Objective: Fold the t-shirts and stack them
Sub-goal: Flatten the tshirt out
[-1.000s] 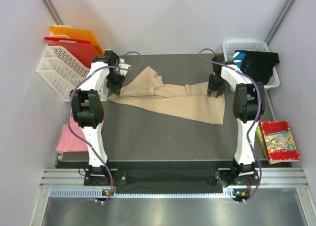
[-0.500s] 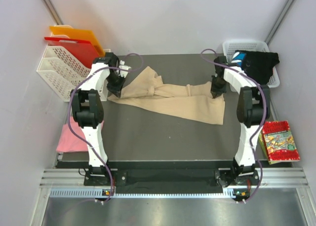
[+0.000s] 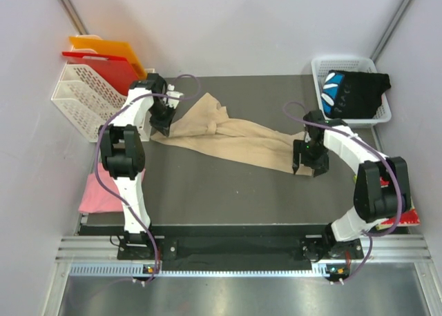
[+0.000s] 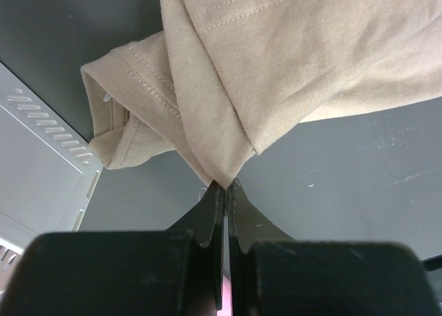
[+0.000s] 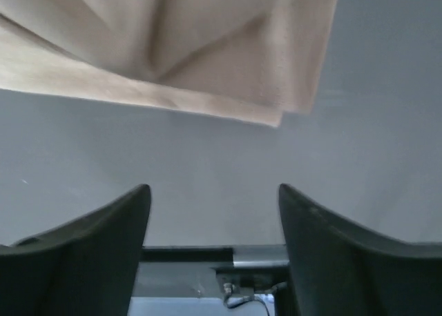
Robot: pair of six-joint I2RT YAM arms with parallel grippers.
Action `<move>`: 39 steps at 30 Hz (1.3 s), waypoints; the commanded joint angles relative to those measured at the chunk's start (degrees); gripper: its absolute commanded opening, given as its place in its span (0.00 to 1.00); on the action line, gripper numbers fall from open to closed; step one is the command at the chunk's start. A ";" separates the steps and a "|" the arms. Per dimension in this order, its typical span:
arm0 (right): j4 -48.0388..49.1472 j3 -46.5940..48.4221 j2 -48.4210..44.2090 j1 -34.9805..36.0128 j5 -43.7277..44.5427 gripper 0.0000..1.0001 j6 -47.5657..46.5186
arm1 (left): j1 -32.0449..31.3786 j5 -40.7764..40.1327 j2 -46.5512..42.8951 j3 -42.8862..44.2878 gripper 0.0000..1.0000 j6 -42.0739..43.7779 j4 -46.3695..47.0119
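A beige t-shirt (image 3: 235, 142) lies bunched and stretched across the dark mat. My left gripper (image 3: 161, 127) is at its far left end, shut on a folded corner of the cloth (image 4: 290, 61), which rises from the tips (image 4: 225, 186). My right gripper (image 3: 309, 166) hovers at the shirt's near right corner, open and empty. In the right wrist view the shirt's edge (image 5: 173, 47) lies beyond the spread fingers (image 5: 214, 192). A black t-shirt with blue-and-white print (image 3: 353, 92) sits in a basket. A pink t-shirt (image 3: 93, 192) lies left of the mat.
A white basket (image 3: 345, 61) stands at the back right. At the back left is a white rack (image 3: 86, 99) holding red and orange boards (image 3: 103, 57). A colourful packet (image 3: 407, 216) is mostly hidden behind the right arm. A metal rail (image 3: 235, 250) runs along the near edge.
My right gripper let go of the shirt's far right part, swung toward the near right corner and opened. The cloth there has slumped. The left gripper has not moved.
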 commanded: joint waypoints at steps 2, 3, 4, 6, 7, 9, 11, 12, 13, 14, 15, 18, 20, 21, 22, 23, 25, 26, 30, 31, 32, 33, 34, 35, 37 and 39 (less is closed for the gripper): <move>1.35 7.88 4.69 -1.07 3.23 0.77 0.46 | 0.39 1.91 -0.77 2.29 0.00 -0.80 -0.72; 1.53 10.07 5.75 -2.47 3.41 0.77 0.55 | 0.39 1.82 -0.86 2.21 0.00 -0.80 -0.90; 1.97 15.05 8.02 -3.26 3.15 0.77 0.81 | 0.39 1.73 -0.95 2.12 0.00 -0.80 -0.99; 2.67 20.44 10.40 -5.54 2.97 0.77 0.72 | 0.39 1.56 -1.56 1.68 0.00 -0.89 -1.25; 2.85 26.38 13.11 -6.43 2.28 0.77 1.16 | 0.39 1.47 -1.83 1.33 0.00 -0.80 -1.17; 2.76 32.30 16.03 -8.27 1.22 0.77 1.16 | 0.48 1.29 -2.27 0.80 0.00 -0.80 -1.25; 1.45 39.52 21.03 -9.07 1.22 0.76 0.99 | 0.39 0.86 -2.53 0.71 0.00 -0.89 -1.25; 1.18 41.28 22.79 -9.68 1.22 0.75 1.07 | 0.39 0.59 -2.62 0.71 0.00 -0.89 -1.43; 0.92 43.04 25.42 -9.86 1.39 0.73 0.99 | 0.48 0.50 -2.71 0.71 0.00 -0.89 -1.43; 0.83 43.14 26.23 -10.12 1.30 0.73 0.99 | 0.48 -0.02 -2.79 0.89 0.00 -0.89 -1.43; 1.18 43.06 27.37 -10.21 1.39 0.70 0.99 | 0.48 -0.29 -2.79 1.06 0.00 -0.89 -1.52; 2.23 40.25 27.73 -10.21 1.31 0.67 0.81 | 0.57 -0.99 -3.15 0.89 0.00 -0.63 -1.60; 2.76 37.26 27.38 -10.30 1.04 0.66 0.81 | 0.65 -1.17 -3.06 0.89 0.00 -0.62 -1.60; 3.11 36.21 26.86 -10.21 1.04 0.65 0.72 | 0.74 -0.99 -2.97 0.89 0.00 -0.62 -1.52; 3.72 34.46 26.76 -10.21 1.13 0.65 0.72 | 0.74 -0.99 -2.88 1.06 0.00 -0.71 -1.69; 3.81 33.83 26.68 -10.21 1.13 0.64 0.81 | 0.74 -0.82 -2.62 1.24 0.00 -0.63 -1.69; 4.17 32.34 26.76 -10.21 -0.44 0.63 0.81 | 0.74 -0.64 -2.36 1.68 0.00 -0.71 -1.78; 4.08 32.16 26.94 -10.21 -0.89 0.62 0.90 | 0.74 -0.55 -1.92 2.38 0.00 -0.71 -2.13; 3.73 31.63 28.25 -10.21 -2.47 0.60 1.16 | 0.74 -0.38 -1.30 3.70 0.00 -0.80 -2.75; 3.73 31.72 28.52 -10.21 -3.17 0.59 1.34 | 0.74 -0.38 -1.30 3.88 0.00 -0.80 -2.75; 3.64 31.80 28.78 -10.21 -3.61 0.59 1.43 | 0.74 -0.38 -1.30 3.88 0.00 -0.80 -2.83; 3.64 32.07 29.31 -10.13 -4.14 0.58 1.51 | 0.74 -0.29 -1.30 3.88 0.00 -0.80 -2.83; 3.64 32.50 29.57 -10.13 -5.36 0.57 1.86 | 0.74 -0.38 -1.39 3.88 0.00 -0.80 -2.83; 3.47 32.86 30.01 -9.86 -5.72 0.56 2.04 | 0.74 -0.38 -1.39 3.70 0.00 -0.80 -2.83; 3.20 33.99 31.07 -9.43 -6.51 0.55 2.13 | 0.74 -0.29 -1.56 3.61 0.00 -0.89 -2.92; 1.98 35.05 32.64 -8.46 -6.61 0.54 2.04 | 0.83 -0.38 -1.83 3.61 0.00 -0.89 -2.84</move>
